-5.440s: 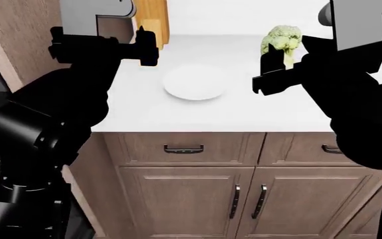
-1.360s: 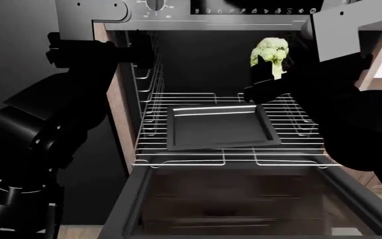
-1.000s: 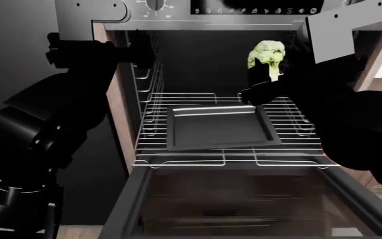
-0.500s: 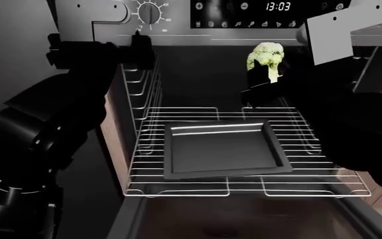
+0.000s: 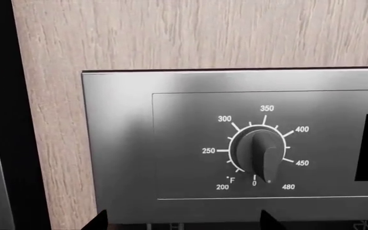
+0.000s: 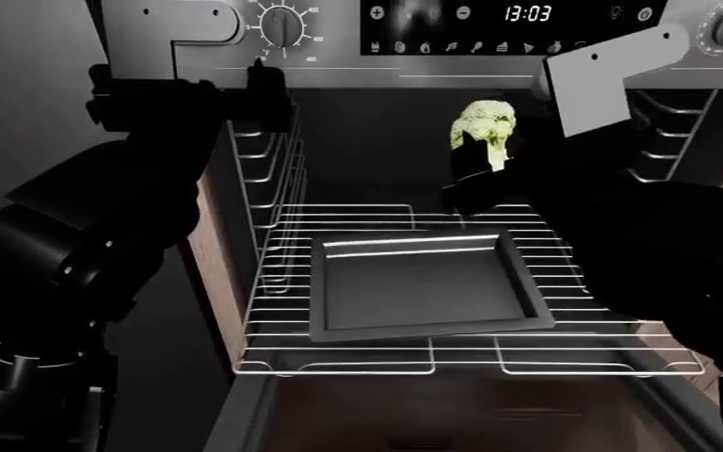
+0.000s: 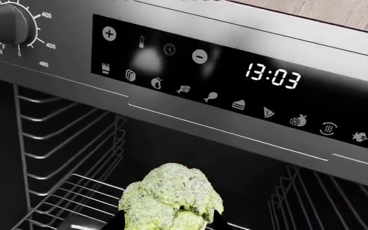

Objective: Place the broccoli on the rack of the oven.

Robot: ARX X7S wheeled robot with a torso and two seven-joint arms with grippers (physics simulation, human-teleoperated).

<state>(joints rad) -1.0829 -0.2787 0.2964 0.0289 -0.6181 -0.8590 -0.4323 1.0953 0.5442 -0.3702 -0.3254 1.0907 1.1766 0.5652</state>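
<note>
The oven [image 6: 462, 38] stands open in front of me, with its steel control panel [image 7: 235, 86] and clock above a black cavity. The silver wire rack [image 6: 375, 356] is pulled out and carries a dark square baking tray [image 6: 418, 282]. My right gripper [image 6: 485, 162] is shut on the broccoli [image 6: 484, 127], a light-green floret [image 7: 171, 199], held above the rack's far edge behind the tray. My left gripper [image 6: 261, 99] hovers at the oven's left side, facing a temperature knob [image 5: 258, 152]; its fingertips [image 5: 101, 220] stand wide apart, open with nothing between them.
Wire side rails [image 6: 267, 160] line the cavity's left wall, with more rails [image 6: 663, 122] on the right. Wooden cabinet panelling [image 5: 171, 33] surrounds the oven. The lowered oven door [image 6: 437, 414] lies below the rack's front edge.
The view turned from the countertop to the open oven. Over the last second my right gripper carried the broccoli slightly left, over the rack's back edge. The left arm stayed still.
</note>
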